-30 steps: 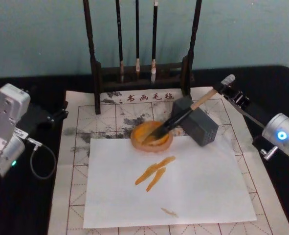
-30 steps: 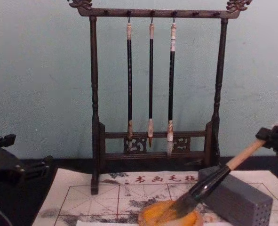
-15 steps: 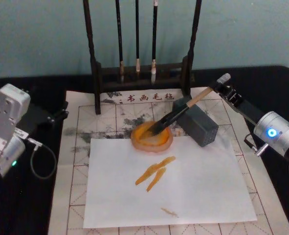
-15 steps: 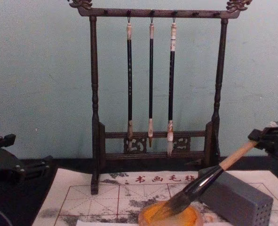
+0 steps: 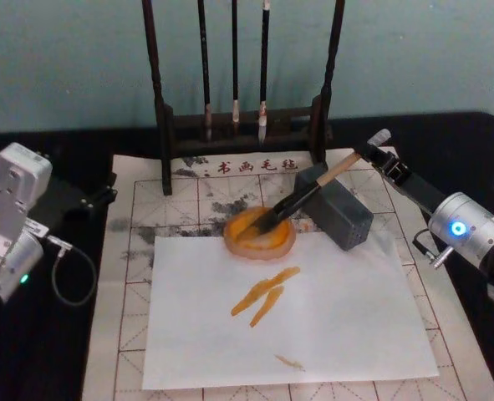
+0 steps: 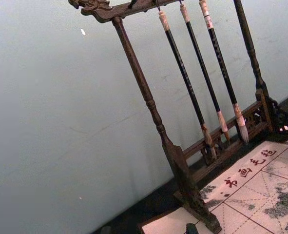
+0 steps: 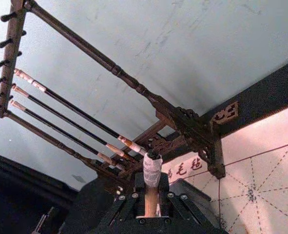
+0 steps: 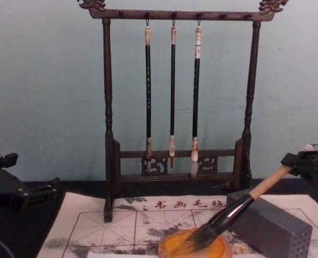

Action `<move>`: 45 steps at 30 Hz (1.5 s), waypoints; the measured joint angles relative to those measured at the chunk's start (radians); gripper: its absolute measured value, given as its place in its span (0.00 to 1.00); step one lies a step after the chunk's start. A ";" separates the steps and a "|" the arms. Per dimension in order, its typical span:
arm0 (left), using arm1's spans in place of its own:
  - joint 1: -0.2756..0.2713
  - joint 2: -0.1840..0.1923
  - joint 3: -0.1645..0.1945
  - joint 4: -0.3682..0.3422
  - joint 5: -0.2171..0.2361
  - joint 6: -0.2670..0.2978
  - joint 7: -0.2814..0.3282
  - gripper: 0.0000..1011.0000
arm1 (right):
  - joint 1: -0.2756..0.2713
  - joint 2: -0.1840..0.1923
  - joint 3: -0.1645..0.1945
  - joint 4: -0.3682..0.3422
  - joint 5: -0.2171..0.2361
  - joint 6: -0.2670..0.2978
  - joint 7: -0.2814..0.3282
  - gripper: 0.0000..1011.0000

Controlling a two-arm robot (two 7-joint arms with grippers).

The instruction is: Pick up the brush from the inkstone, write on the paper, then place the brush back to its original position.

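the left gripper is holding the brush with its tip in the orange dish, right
Not quite: the right gripper holds the brush, as the head view shows. Its tip is in the orange dish, as you say. The left gripper sits parked at the left.

The brush (image 5: 303, 197) slants over the block (image 5: 344, 220) into the dish (image 5: 240, 243), with the rack (image 5: 245, 126) behind them.
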 joint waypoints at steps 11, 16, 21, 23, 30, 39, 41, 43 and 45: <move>0.000 0.000 0.000 0.000 0.000 0.000 0.000 0.99 | -0.005 -0.004 0.009 0.002 -0.009 0.011 -0.007 0.18; 0.000 0.000 0.000 0.000 0.000 0.000 0.000 0.99 | -0.006 -0.006 0.012 0.002 -0.009 0.018 -0.011 0.18; 0.000 0.000 0.000 0.000 0.000 0.000 0.000 0.99 | -0.008 -0.006 0.015 0.003 -0.007 0.025 -0.015 0.18; 0.000 0.000 0.000 0.000 0.000 0.000 0.000 0.99 | -0.008 -0.006 0.015 0.003 -0.007 0.025 -0.015 0.18; 0.000 0.000 0.000 0.000 0.000 0.000 0.000 0.99 | -0.008 -0.005 0.015 0.002 -0.007 0.025 -0.015 0.18; 0.000 0.000 0.000 0.000 0.000 0.000 0.000 0.99 | -0.008 -0.005 0.014 0.002 -0.007 0.025 -0.014 0.18; 0.000 0.000 0.000 0.000 0.000 0.000 0.000 0.99 | -0.008 -0.005 0.013 0.002 -0.008 0.025 -0.014 0.22; 0.000 0.000 0.000 0.000 0.000 0.000 0.000 0.99 | -0.008 -0.005 0.013 0.002 -0.008 0.025 -0.014 0.28; 0.000 0.000 0.000 0.000 0.000 0.000 0.000 0.99 | -0.008 -0.005 0.013 0.002 -0.008 0.025 -0.014 0.34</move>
